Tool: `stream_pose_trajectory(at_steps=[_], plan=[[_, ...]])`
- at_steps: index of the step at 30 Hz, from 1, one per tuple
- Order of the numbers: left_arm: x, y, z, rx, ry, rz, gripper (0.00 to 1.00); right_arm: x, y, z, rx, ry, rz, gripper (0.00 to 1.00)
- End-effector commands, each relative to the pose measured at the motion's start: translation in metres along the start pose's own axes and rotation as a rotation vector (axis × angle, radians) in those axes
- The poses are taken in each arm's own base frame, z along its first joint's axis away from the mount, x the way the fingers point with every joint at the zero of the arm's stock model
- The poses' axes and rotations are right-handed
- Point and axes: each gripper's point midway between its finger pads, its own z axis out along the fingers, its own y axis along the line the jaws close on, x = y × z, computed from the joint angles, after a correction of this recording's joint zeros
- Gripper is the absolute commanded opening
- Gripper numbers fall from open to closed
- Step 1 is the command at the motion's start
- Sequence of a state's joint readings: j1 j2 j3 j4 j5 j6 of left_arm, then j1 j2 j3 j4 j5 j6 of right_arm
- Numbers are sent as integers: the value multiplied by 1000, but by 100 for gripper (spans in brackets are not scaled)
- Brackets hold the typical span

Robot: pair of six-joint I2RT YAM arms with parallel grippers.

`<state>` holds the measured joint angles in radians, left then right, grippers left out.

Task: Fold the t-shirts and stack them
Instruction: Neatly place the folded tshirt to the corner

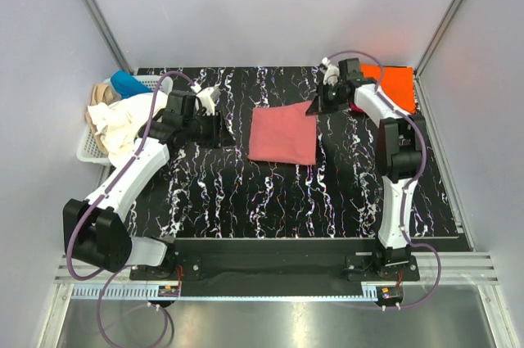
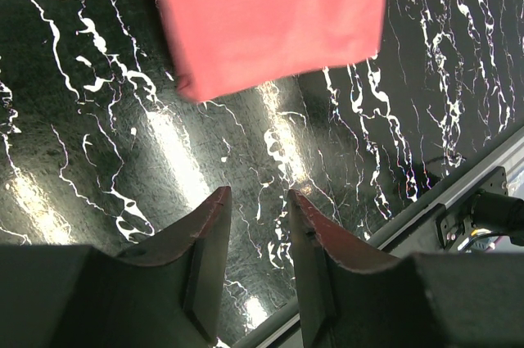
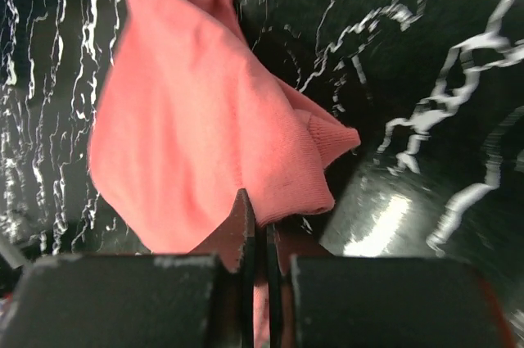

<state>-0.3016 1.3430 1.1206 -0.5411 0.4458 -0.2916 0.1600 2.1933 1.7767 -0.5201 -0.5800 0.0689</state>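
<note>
A black counter veined in white is filling the floor of a pale grey-walled booth, with metal posts running up the back corners. The salmon-pink t-shirt is lying folded near the middle of it.

I am reaching my right arm in from the front right, bent sharply at the elbow. My right tool is sitting at the far right corner of that shirt. In the right wrist view its jaws are pressing together, pinching the bunched edge of the pink cloth.

My left arm is stretching in low from the left. My left tool is hanging partly parted just left of the shirt's edge, holding nothing, with bare counter showing between its fingers.

An orange t-shirt is lying in the back right corner, partly covered by my right arm. At the left edge, a white lattice basket is spilling a cream-white t-shirt over its rim, with a tan one and a blue one behind. Their shapes are hard to make out, and the right wrist view is blurring.
</note>
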Motion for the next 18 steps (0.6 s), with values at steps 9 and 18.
stream_pose_trajectory(at_steps=[9, 18], plan=[[-7, -16, -7, 52, -41, 43, 38, -49, -29, -100, 317, -119, -229, 0], [0, -24, -2, 75, -17, 59, 39, -81, -63, -179, 652, -232, -329, 0]])
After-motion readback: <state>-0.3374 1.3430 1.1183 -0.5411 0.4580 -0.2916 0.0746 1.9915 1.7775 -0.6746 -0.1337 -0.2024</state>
